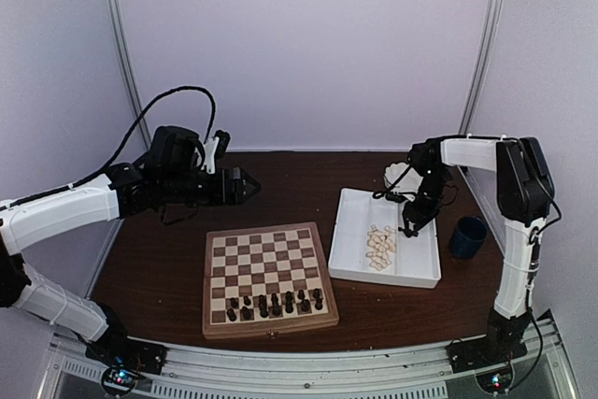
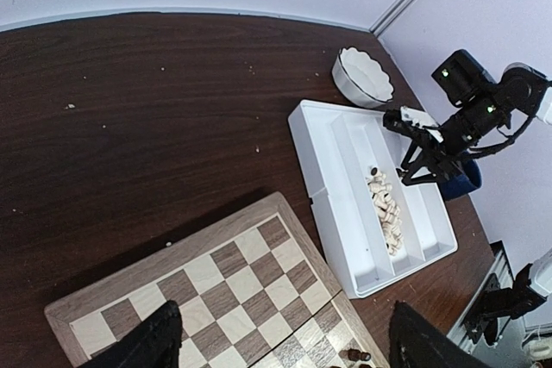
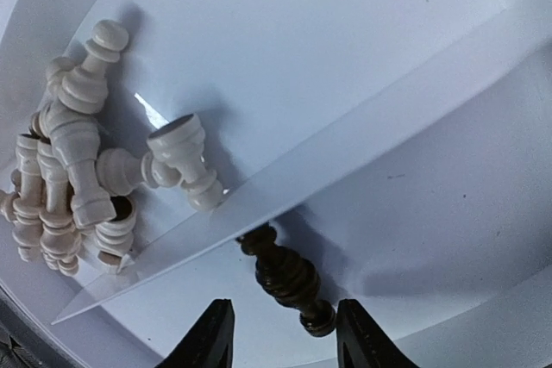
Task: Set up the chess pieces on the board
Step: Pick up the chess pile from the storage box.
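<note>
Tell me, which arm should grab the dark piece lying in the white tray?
Right. The right gripper hangs open just above the dark piece in the white tray. The left gripper is over by the board, away from the tray.

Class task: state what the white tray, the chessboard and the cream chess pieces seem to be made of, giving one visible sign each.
White tray: likely glossy plastic; smooth, with sharp glare.
Chessboard: wood, matte; grain shows along its tan frame.
Cream pieces: turned wood or plastic, slightly shiny; cannot tell which.
</note>
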`<state>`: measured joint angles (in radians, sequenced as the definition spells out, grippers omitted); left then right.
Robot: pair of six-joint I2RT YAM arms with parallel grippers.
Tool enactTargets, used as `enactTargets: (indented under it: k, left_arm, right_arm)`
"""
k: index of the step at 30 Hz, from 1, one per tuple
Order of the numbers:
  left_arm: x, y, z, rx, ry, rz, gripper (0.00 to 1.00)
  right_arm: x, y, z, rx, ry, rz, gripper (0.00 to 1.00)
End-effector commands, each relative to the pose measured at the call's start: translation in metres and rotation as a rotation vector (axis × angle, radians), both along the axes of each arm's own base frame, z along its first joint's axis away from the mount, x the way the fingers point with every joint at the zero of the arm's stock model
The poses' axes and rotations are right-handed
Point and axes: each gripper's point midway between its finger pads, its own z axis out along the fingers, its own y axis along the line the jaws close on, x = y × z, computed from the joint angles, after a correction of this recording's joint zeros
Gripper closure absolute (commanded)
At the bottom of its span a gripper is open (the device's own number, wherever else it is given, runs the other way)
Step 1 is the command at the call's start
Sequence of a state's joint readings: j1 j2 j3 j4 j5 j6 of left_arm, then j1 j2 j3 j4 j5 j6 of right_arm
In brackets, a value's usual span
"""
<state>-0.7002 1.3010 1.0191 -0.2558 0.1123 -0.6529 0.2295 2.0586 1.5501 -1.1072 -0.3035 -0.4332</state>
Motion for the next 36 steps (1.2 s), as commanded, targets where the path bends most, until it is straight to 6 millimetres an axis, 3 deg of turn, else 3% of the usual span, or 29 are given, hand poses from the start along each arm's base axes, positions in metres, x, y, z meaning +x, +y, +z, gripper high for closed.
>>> enactTargets:
  k: [1, 10, 20, 24, 30, 36]
  left_arm:
    - [0.002, 0.001, 0.014, -0.026, -0.038, 0.006, 0.18]
    - [0.001, 0.002, 0.015, -0.03, -0.037, 0.01, 0.18]
    - [0.002, -0.001, 0.013, -0.029, -0.031, -0.002, 0.18]
    - [0.004, -0.005, 0.013, -0.037, -0.032, -0.013, 0.18]
    - [0.006, -0.032, 0.014, -0.041, -0.048, -0.08, 0.18]
    - [-0.001, -0.08, 0.021, -0.121, -0.059, -0.226, 0.14]
  right_arm:
    - [0.007, -0.012, 0.01, -0.042, -0.083, 0.142, 0.56]
    - [0.002, -0.017, -0.007, -0.058, -0.064, 0.253, 0.59]
    - [-0.015, -0.014, -0.023, -0.027, -0.007, 0.227, 0.8]
    - [-0.017, -0.016, -0.02, -0.035, -0.029, 0.221, 0.86]
    - [-0.034, -0.016, 0.021, 0.014, -0.086, 0.188, 0.87]
    - [-0.044, 0.013, 0.088, 0.168, -0.201, 0.171, 0.86]
